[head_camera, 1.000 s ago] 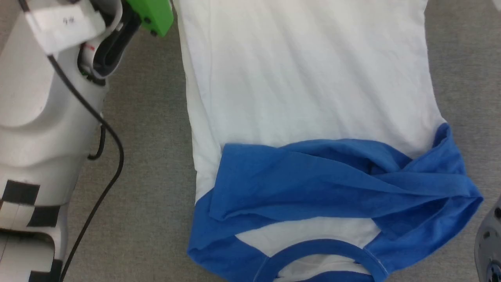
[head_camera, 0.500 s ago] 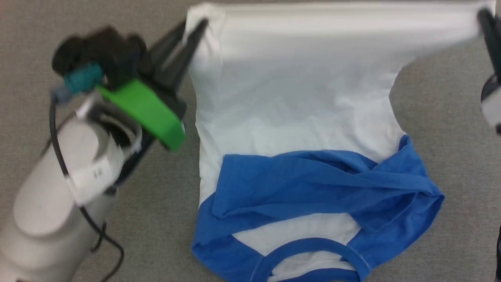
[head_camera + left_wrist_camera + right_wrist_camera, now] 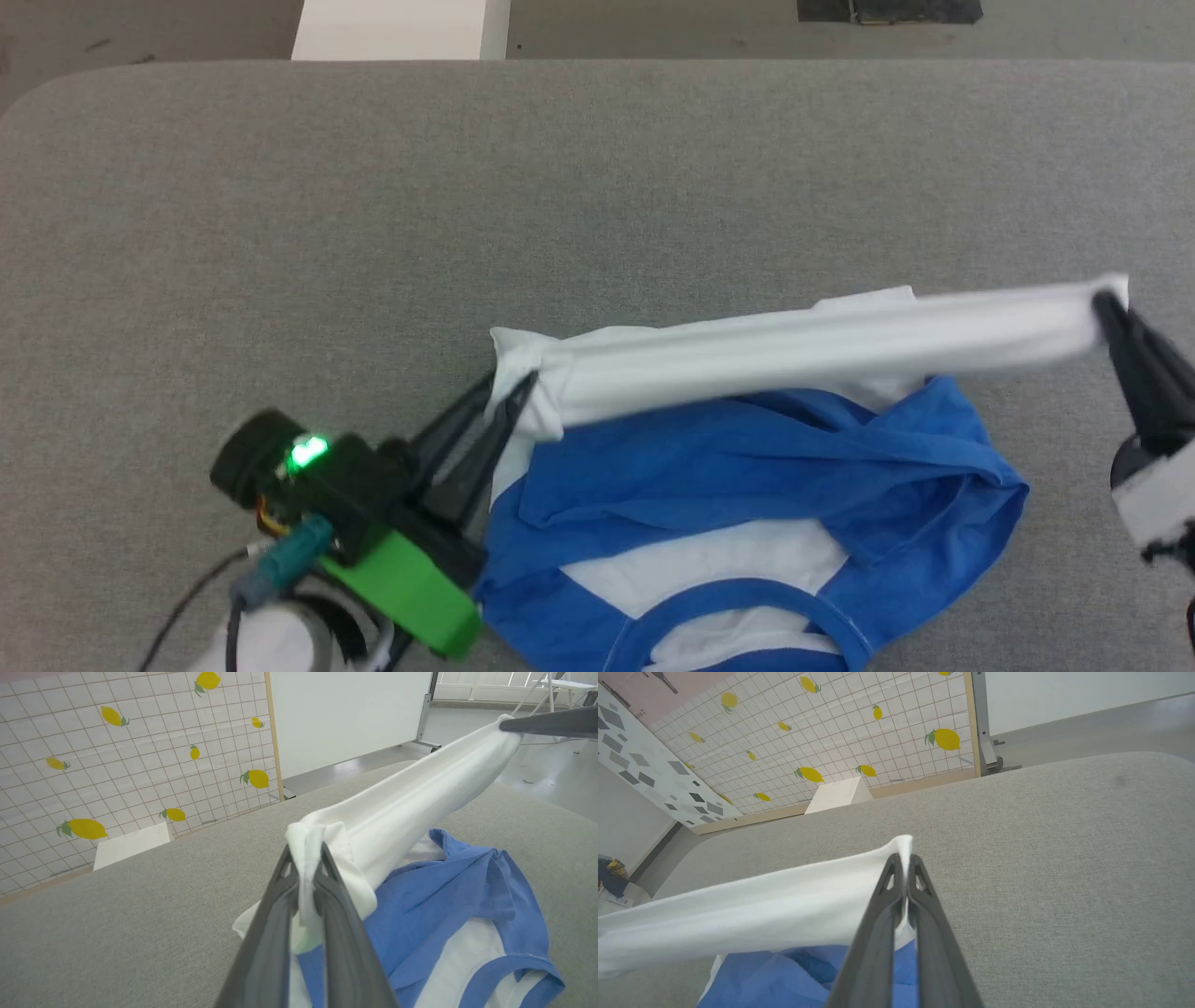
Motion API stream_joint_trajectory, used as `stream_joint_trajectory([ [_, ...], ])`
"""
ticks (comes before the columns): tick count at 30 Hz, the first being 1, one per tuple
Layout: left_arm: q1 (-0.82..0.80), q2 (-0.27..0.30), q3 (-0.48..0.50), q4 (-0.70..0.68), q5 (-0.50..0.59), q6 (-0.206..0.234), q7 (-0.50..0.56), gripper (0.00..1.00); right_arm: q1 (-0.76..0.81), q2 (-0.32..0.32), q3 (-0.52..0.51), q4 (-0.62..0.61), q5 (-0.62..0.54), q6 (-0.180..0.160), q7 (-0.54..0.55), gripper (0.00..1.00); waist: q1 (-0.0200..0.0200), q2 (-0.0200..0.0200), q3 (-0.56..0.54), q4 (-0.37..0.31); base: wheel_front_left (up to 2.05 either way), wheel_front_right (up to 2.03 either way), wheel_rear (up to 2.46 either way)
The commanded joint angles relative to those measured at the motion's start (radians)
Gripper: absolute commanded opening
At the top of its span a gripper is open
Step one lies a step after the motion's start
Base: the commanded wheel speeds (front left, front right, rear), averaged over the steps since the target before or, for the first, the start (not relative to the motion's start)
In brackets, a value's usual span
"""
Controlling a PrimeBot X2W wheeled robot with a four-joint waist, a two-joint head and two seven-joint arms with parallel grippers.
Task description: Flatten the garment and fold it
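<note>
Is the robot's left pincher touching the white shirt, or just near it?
Touching. In the left wrist view the left gripper is shut on the garment, with white cloth squeezed between its fingers.

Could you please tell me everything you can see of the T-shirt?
The T-shirt is soft-looking white fabric with bright blue sleeves and neckband. It lies on the grey table, neck end nearest the robot, sleeves crumpled across the body. Its white hem is lifted and stretched taut between the left gripper and right gripper, each shut on a corner.
</note>
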Motion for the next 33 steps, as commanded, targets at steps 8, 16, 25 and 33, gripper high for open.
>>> stream_joint_trajectory([
  [8,0.147,-0.004,-0.048,0.021,0.015,0.033,-0.082,0.00,0.207,0.006,0.028,-0.005,0.070,-0.002,-0.061,0.00,0.0001,0.0000,-0.015,0.002,0.00,0.00,0.00],
  [16,0.250,-0.004,-0.118,0.053,0.033,0.022,-0.143,0.00,0.356,0.006,0.076,0.012,0.116,-0.002,-0.087,0.00,0.0001,0.0000,-0.026,-0.011,0.00,0.00,0.00],
  [25,0.289,-0.028,-0.163,0.169,0.050,0.003,-0.207,0.00,0.434,0.007,0.127,0.047,0.056,-0.002,-0.107,0.00,0.0001,0.0000,-0.040,-0.006,0.00,0.00,0.00],
  [33,0.256,-0.031,-0.212,0.311,0.086,-0.045,-0.213,0.98,0.437,-0.006,0.184,0.104,-0.035,-0.002,-0.112,0.00,0.0001,0.0000,-0.055,0.006,0.00,0.00,0.00],
])
